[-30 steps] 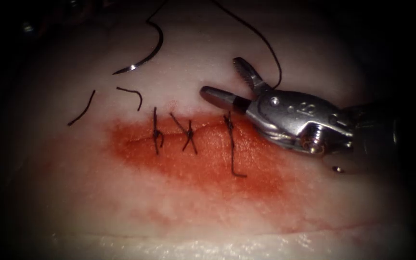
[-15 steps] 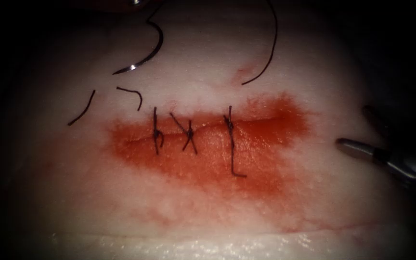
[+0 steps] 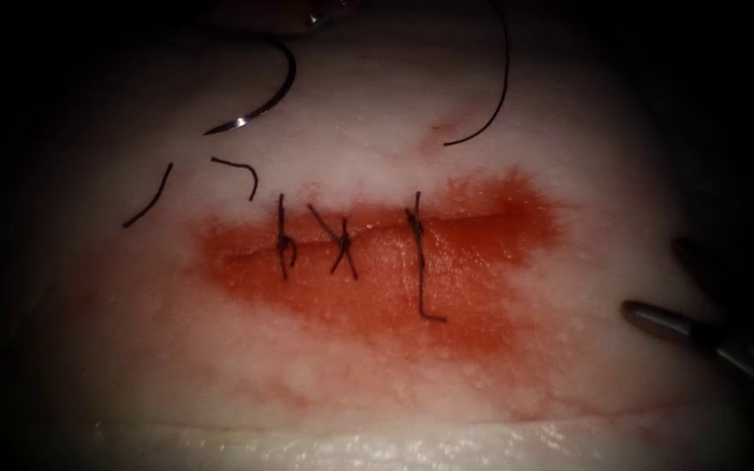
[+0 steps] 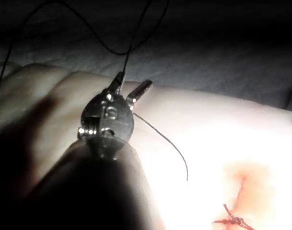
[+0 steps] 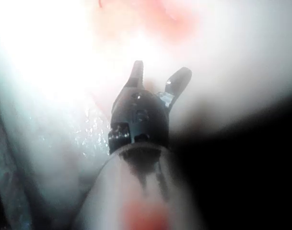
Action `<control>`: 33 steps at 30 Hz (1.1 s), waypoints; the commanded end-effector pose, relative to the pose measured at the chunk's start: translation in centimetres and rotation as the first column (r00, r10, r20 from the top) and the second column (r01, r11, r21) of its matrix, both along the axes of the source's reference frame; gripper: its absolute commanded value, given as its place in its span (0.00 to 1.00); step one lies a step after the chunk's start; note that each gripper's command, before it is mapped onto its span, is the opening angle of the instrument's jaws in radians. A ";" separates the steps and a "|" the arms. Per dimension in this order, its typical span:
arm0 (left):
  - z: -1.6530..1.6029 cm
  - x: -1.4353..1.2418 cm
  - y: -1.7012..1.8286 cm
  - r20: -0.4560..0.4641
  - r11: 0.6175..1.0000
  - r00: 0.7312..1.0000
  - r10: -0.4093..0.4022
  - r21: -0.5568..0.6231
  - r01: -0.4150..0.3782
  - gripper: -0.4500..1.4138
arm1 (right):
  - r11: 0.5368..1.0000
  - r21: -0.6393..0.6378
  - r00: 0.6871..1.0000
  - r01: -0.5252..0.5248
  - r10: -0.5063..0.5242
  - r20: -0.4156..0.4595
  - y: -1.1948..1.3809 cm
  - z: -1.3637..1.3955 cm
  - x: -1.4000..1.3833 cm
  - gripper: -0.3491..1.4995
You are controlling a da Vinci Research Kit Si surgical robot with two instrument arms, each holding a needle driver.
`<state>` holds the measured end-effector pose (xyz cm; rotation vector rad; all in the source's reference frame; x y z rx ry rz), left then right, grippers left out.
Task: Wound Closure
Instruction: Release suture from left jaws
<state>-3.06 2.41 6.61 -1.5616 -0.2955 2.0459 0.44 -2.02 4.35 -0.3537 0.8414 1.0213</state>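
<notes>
while the right tool (image 5: 157, 76) gapes empty, the left tool (image 4: 132, 87) stands apart beside dark thread (image 4: 162, 138). thin curved steel needle (image 3: 263, 106) lies free, far left on pale pork tissue (image 3: 377, 375); light, stiff, slippery, best gripped mid-curve.

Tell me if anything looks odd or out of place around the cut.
The needle lies loose on the tissue above the cut's left end, held by neither gripper. Two cut thread ends lie nearby. Both the left gripper and right gripper are open, holding nothing.
</notes>
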 end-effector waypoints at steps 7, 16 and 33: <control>0.08 0.03 -0.15 0.023 0.999 0.999 0.031 0.011 -0.032 0.93 | 1.000 0.001 1.000 0.010 -0.010 -0.021 -0.07 0.03 0.28 0.95; -0.47 0.63 -0.37 0.050 0.996 0.996 0.075 0.047 -0.077 0.99 | 1.000 0.005 0.999 0.024 -0.024 -0.023 -0.08 -0.08 0.31 0.95; -1.14 1.63 -1.46 -0.165 0.995 0.984 0.072 -0.051 -0.082 0.99 | 0.991 -0.020 0.986 0.134 -0.136 -0.101 0.18 -0.45 0.55 0.95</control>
